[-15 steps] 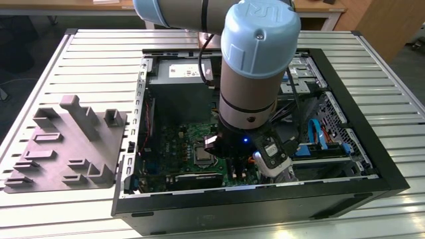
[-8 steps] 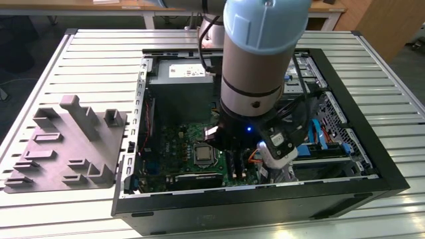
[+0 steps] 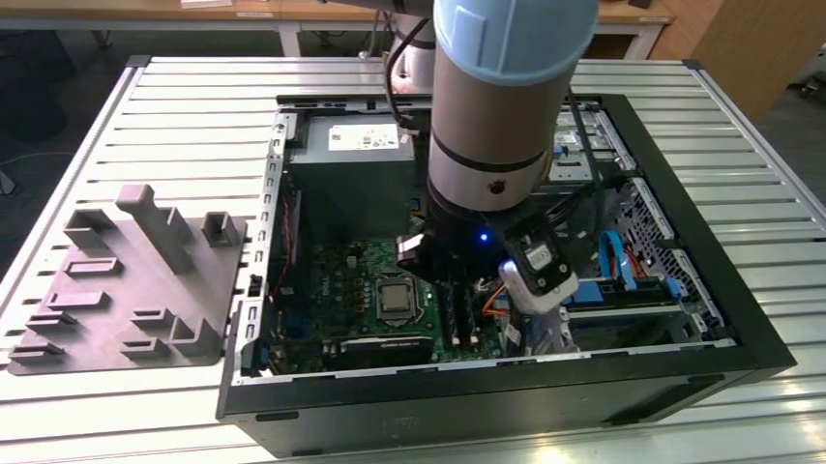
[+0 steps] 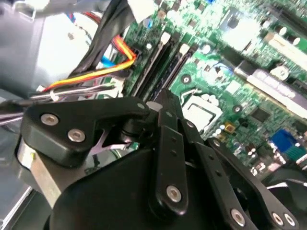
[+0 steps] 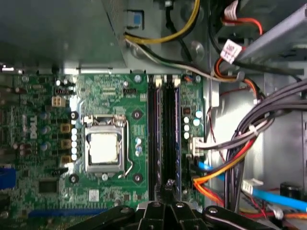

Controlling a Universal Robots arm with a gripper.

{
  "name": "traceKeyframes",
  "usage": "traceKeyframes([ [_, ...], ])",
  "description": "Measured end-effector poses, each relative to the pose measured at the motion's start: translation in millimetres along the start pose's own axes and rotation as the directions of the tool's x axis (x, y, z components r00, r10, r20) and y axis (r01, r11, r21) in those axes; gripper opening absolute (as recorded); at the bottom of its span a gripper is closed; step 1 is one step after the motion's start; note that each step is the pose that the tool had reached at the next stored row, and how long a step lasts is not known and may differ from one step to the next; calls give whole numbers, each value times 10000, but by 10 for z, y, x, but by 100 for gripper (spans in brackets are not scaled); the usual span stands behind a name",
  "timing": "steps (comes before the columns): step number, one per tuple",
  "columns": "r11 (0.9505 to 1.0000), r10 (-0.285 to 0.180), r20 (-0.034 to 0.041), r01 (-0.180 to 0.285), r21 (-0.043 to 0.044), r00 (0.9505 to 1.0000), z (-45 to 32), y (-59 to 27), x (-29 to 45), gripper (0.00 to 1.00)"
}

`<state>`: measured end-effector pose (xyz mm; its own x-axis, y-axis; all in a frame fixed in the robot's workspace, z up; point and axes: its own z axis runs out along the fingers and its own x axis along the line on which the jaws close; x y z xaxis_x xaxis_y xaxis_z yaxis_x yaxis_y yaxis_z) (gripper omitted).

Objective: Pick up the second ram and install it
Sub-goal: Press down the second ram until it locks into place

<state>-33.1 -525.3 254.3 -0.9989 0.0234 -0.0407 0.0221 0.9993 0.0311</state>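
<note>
one gripper point(image 5: 169, 184) just over the slots point(image 5: 163, 139), second ram point(image 5: 176, 134) seemingly seated

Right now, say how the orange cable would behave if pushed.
The orange cable curves loosely, so it is probably floppy and light. It lies among other cables, so it may snag or spring back.

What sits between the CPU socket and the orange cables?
In the first wrist view, the black memory slots run between CPU socket and orange cables.
</note>
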Motion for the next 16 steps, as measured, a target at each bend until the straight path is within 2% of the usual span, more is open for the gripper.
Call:
traceKeyframes([
  [8,10000,1,1,-1,0,10000,10,244,6,10],
  [13,10000,0,1,0,0,10000,-41,261,4,10],
  [16,10000,1,1,-1,0,10000,-43,261,4,10],
])
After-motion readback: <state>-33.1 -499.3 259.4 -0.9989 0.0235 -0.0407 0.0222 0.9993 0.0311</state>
